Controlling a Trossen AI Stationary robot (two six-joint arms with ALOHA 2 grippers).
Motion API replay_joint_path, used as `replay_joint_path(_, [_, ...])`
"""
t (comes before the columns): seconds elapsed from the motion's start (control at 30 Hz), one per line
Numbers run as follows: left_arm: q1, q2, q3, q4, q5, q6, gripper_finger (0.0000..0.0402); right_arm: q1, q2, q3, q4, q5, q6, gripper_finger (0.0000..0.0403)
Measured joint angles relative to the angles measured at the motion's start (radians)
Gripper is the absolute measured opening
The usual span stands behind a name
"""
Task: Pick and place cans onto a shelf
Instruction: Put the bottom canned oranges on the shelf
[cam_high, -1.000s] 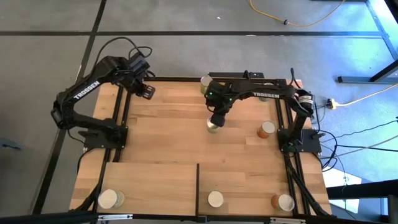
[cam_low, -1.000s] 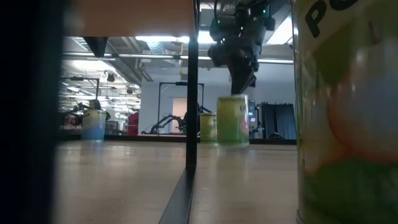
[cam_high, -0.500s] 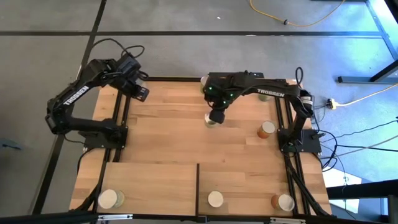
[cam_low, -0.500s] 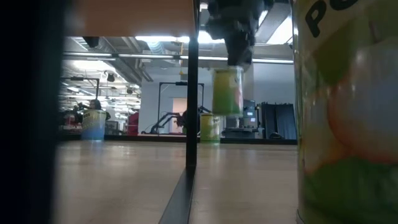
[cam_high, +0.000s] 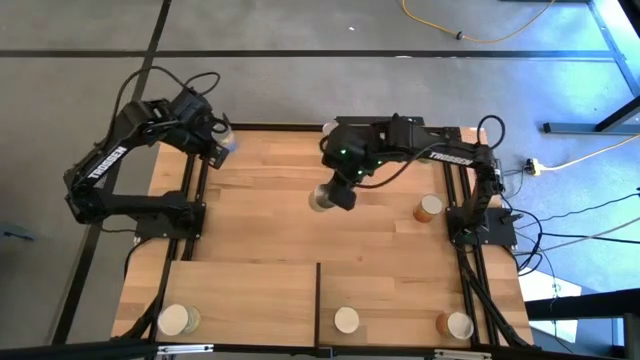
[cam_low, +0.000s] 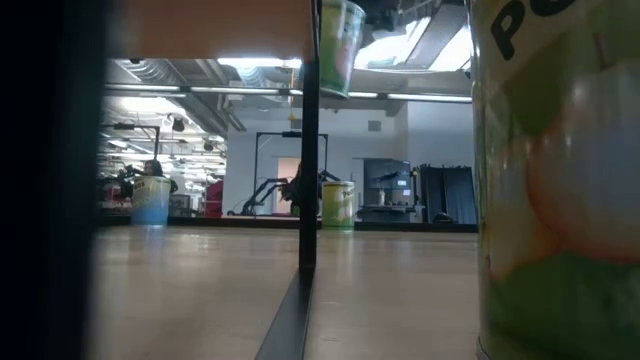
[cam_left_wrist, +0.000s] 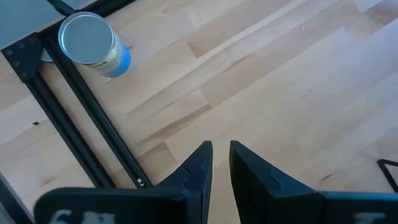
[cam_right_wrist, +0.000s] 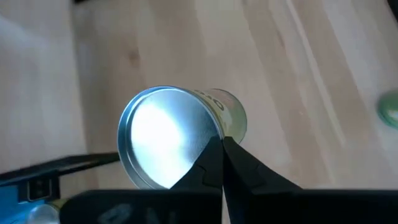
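My right gripper (cam_high: 338, 192) is over the middle of the table's far half, shut on a green can (cam_high: 321, 199) that it carries high above the tabletop; the can also shows at the top of the low view (cam_low: 340, 40). My left gripper (cam_high: 214, 141) hovers at the far left corner, open by a narrow gap (cam_left_wrist: 221, 158), close to a blue can (cam_left_wrist: 93, 42) standing on its base by the frame rail. The pale shelf panel (cam_high: 240, 290) with its dark divider (cam_high: 318, 300) lies at the near edge and bears one can (cam_high: 346, 320). My right gripper pinches the green can's top rim (cam_right_wrist: 214, 134) between its two fingers, which come from above. The silver top (cam_right_wrist: 165, 134) faces the wrist camera. The can hangs below the fingers, tilted, lifted clear of the table.
A green can (cam_high: 330, 131) stands at the far edge and an orange one (cam_high: 428, 208) near the right rail. Black frame rails (cam_high: 195, 190) run along both sides. One near-edge can (cam_low: 560, 180) fills the right of the low view. Bare wood lies between the arms and the shelf.
My right gripper has risen with the green can, lifting it off the table, and gone a little toward the table's left edge; the can has tipped from upright to tilted. My left gripper has moved toward the far left corner, nearer the blue can.
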Motion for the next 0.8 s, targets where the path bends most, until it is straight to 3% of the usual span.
replay_joint_path(0.23, [0.000, 0.002, 0.000, -0.003, 0.000, 0.029, 0.0049, 0.073, 0.146, 0.233, -0.043, -0.027, -0.010, 0.0000])
replay_joint_path(0.4, [0.000, 0.003, 0.000, -0.018, -0.001, 0.076, 0.0049, 0.088, 0.170, 0.216, -0.006, -0.107, 0.039, 0.0000])
replay_joint_path(0.63, [0.000, 0.003, 0.000, -0.027, -0.001, 0.124, 0.0049, 0.124, 0.189, 0.220, -0.013, -0.090, 0.043, 0.0000])
replay_joint_path(0.8, [0.000, 0.003, 0.000, -0.043, 0.001, 0.128, 0.0049, 0.126, 0.200, 0.220, -0.117, -0.035, 0.045, 0.0000])
